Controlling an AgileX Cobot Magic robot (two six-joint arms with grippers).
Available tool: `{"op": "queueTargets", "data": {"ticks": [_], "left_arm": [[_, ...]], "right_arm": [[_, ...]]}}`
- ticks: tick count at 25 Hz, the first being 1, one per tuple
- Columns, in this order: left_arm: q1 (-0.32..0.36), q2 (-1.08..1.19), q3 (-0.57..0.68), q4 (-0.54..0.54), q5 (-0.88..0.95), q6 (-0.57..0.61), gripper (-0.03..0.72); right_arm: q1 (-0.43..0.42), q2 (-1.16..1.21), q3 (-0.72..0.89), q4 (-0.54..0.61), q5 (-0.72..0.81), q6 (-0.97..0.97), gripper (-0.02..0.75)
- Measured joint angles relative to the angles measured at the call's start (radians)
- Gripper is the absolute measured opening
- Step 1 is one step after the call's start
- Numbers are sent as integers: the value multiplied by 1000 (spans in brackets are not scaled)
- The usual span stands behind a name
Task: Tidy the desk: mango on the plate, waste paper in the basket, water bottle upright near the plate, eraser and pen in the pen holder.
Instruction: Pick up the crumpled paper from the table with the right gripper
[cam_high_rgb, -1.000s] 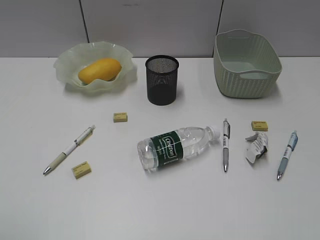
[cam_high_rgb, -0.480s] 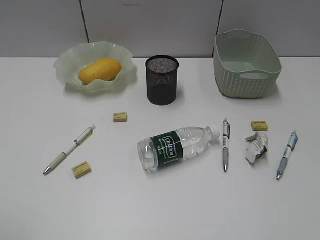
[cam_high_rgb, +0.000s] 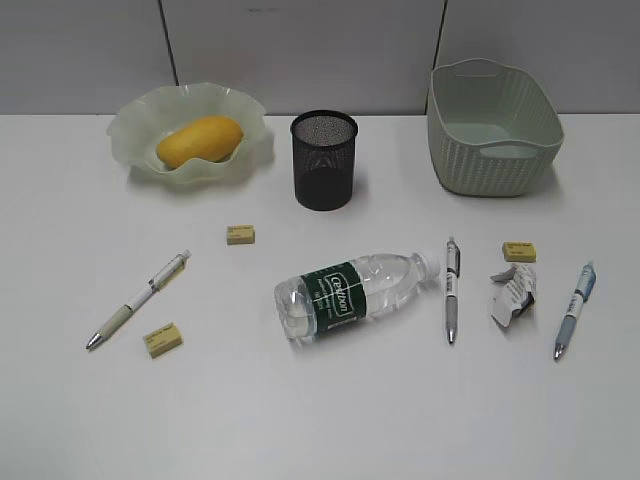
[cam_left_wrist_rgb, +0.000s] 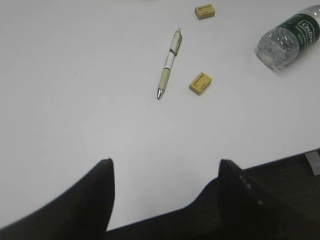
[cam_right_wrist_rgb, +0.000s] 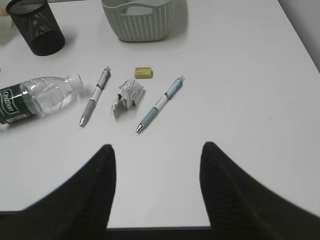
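Mango sorted, everything else still waiting.
The mango (cam_high_rgb: 199, 139) sits in the plate (cam_high_rgb: 135, 115); the water bottle (cam_high_rgb: 350, 293) lies on its side mid-table, waste paper (cam_high_rgb: 513, 295) outside the basket (cam_high_rgb: 492, 125), pens and erasers scattered, pen holder (cam_high_rgb: 323, 160) apparently empty. Left tool (cam_left_wrist_rgb: 165, 172) and right tool (cam_right_wrist_rgb: 156, 155) gape wide, holding nothing.
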Motion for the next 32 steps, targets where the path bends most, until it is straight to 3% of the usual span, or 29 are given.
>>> {"op": "queueTargets", "data": {"ticks": [7,16,23,32], "left_arm": [[0,0,0,0,0,0,547],[0,0,0,0,0,0,552],[0,0,0,0,0,0,552],[0,0,0,1,0,0,552]], "right_arm": [[0,235,-56,-25,-130,0,435],[0,611,-72,-36,-419,1,435],[0,907,-173,29,-412,1,435],[0,1243,-338,137,-283,2,435]]}}
